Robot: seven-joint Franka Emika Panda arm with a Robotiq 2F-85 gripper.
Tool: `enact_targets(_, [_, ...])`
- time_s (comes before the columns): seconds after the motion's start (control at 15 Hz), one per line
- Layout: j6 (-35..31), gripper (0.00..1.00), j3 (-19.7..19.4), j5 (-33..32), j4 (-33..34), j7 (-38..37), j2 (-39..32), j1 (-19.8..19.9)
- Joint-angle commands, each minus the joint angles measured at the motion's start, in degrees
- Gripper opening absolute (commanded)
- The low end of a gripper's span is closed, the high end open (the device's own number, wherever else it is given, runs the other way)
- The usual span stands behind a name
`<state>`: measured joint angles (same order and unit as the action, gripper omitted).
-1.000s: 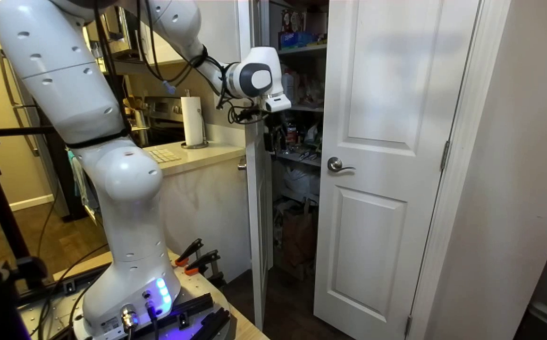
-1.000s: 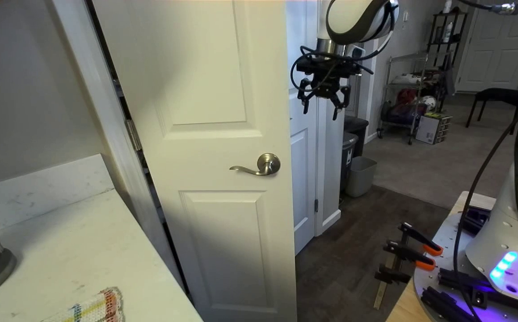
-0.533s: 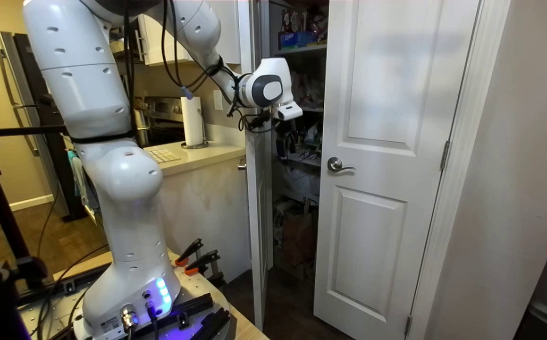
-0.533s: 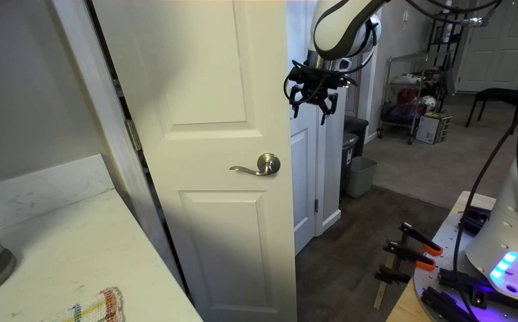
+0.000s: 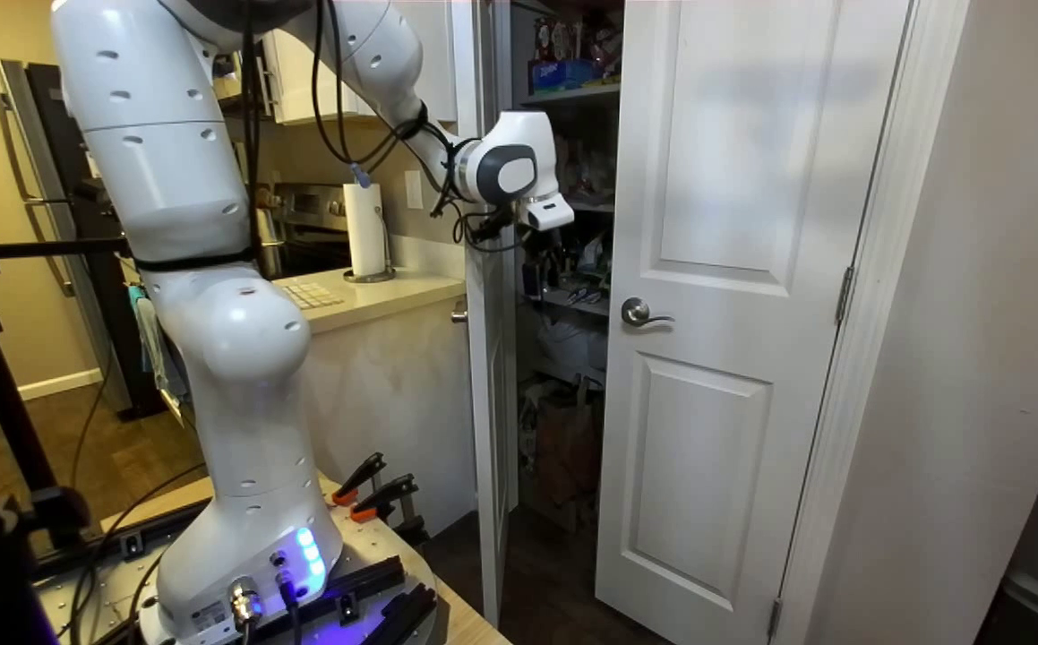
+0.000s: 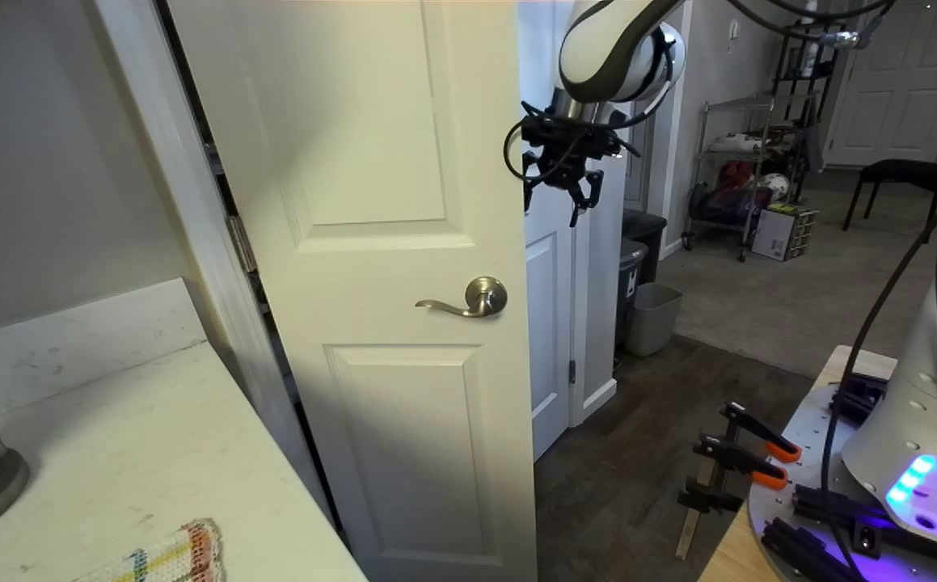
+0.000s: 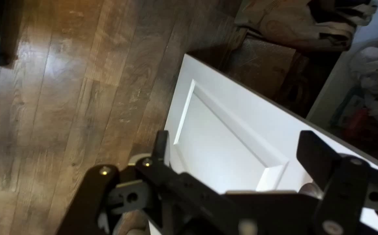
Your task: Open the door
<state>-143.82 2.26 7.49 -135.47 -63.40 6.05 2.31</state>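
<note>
Held the gripper (image 6: 550,213) spread at one o'clock from the handle (image 6: 486,297) in an exterior view; likely called for slow outward pressure behind the ajar door (image 6: 371,283).

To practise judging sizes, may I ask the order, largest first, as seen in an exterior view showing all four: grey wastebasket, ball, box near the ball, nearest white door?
1. Nearest white door, cut off at top and bottom.
2. Grey wastebasket and box: too alike to rank.
3. Ball.
</note>
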Motion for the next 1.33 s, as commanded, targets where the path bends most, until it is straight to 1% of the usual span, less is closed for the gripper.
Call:
enact_targets(0.0, [-2.6,1.0,-3.79,15.75,1.24,9.86,0.04,-5.09])
enact_targets(0.07, [-2.2,1.0,-5.2,20.49,1.8,12.44,0.04,-6.8])
enact_targets(0.13, [-1.47,1.0,-6.17,25.15,2.23,14.13,-0.01,-7.65])
enact_targets(0.2, [-1.38,1.0,-6.21,29.78,2.32,15.82,-0.17,-7.48])
enact_targets(0.27, [-1.67,1.0,-4.81,32.98,2.09,16.67,-0.32,-5.81])
enact_targets(0.4, [-1.7,1.0,-4.64,38.25,1.69,18.58,-0.15,-5.33])
enact_targets(0.53, [-2.17,1.0,-4.34,41.01,1.35,18.83,-0.23,-4.77])
enact_targets(0.67, [-3.3,1.0,-4.12,40.82,0.87,17.68,-0.28,-4.02])
enact_targets(0.87, [-6.23,1.0,-3.86,36.0,0.2,15.11,-0.1,-2.5])
enact_targets(1.0, [-6.76,1.0,-4.19,32.82,0.45,14.64,-0.29,-1.37])
enact_targets(1.2, [-4.73,1.0,-5.52,26.68,1.69,14.77,-0.57,0.97])
enact_targets(1.27, [-2.77,1.0,-6.51,27.08,2.61,16.65,-0.5,1.6])
